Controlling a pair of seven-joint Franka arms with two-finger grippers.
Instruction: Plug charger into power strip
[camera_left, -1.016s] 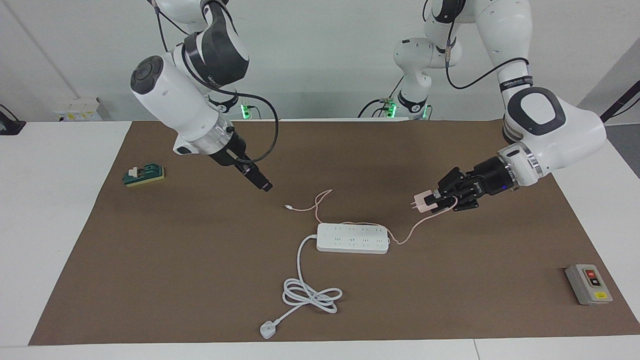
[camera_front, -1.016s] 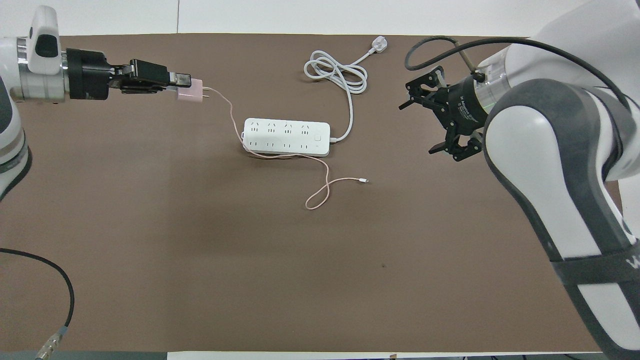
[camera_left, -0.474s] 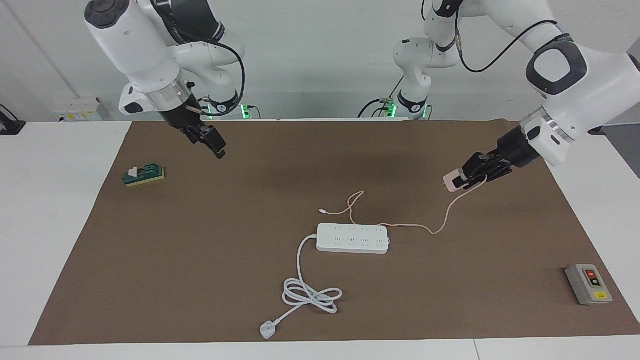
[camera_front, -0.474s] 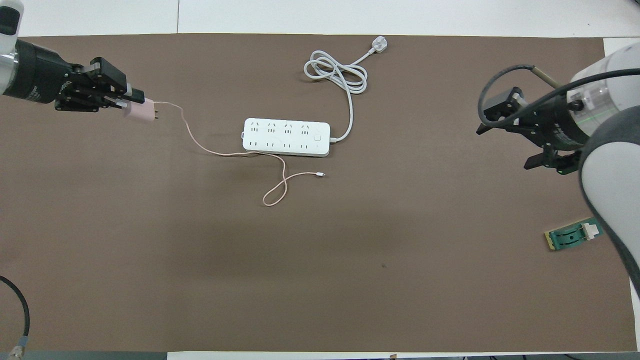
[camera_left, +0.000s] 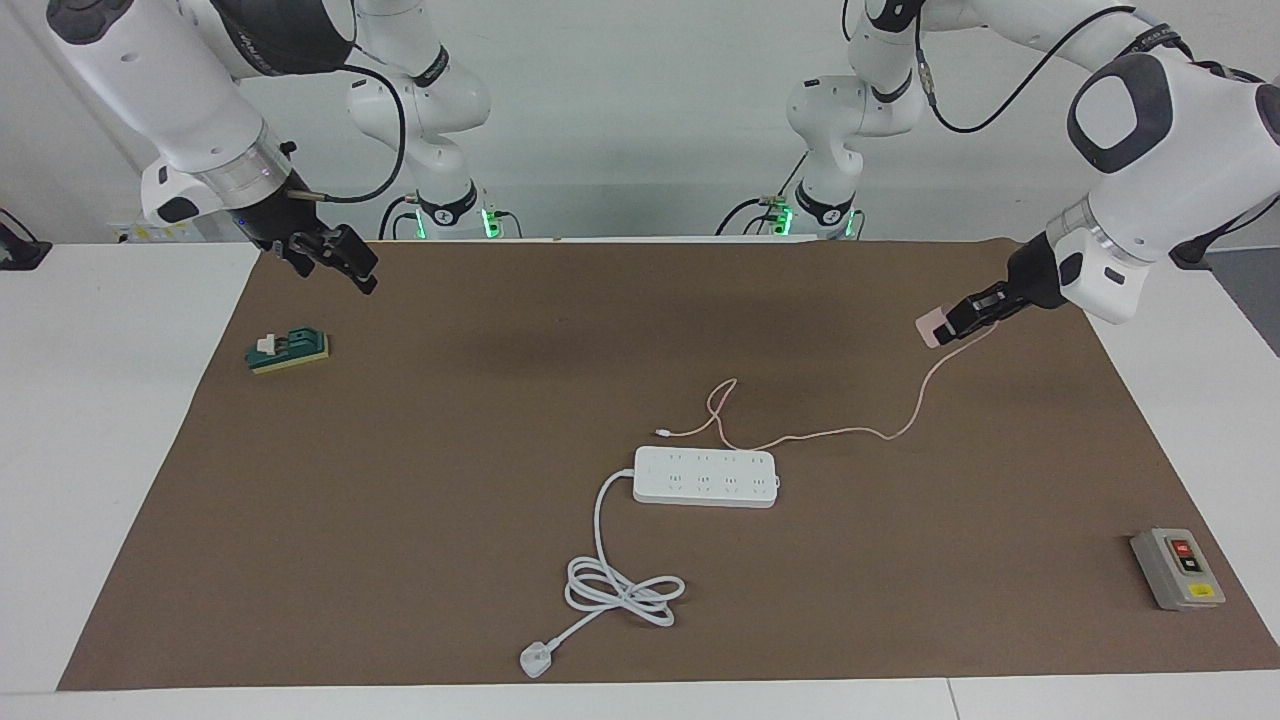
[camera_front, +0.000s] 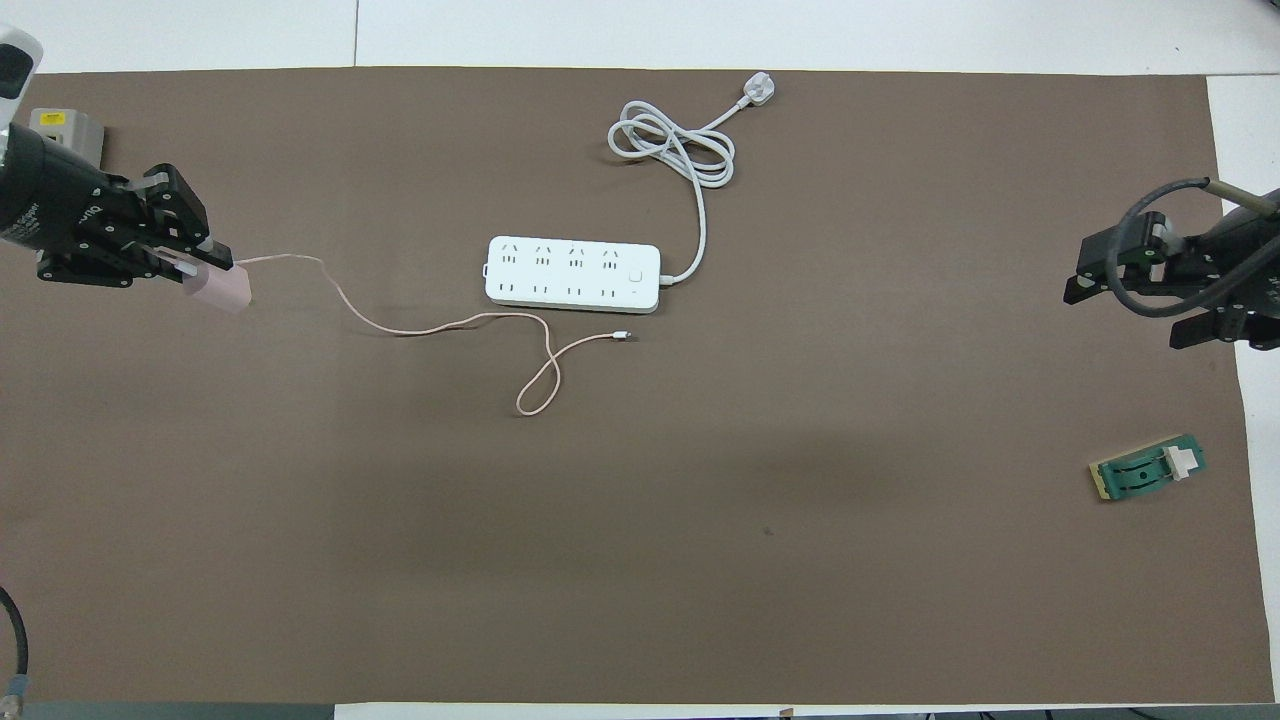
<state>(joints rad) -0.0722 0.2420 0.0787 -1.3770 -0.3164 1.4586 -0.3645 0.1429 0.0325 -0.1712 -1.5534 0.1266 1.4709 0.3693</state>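
Left end effector (camera_left: 958, 320) gripping charger (camera_left: 934, 327), power strip (camera_left: 706, 476) lengthwise along table, right end effector (camera_left: 335, 258) wide

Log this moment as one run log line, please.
left end effector: shut on charger, raised over mat | right end effector: open, moving back to its end | power strip: nothing plugged in

Left gripper (camera_left: 950, 322) raised at its own end of the table, fingers clamped. Right gripper (camera_left: 345, 262) raised at its end, fingers spread.
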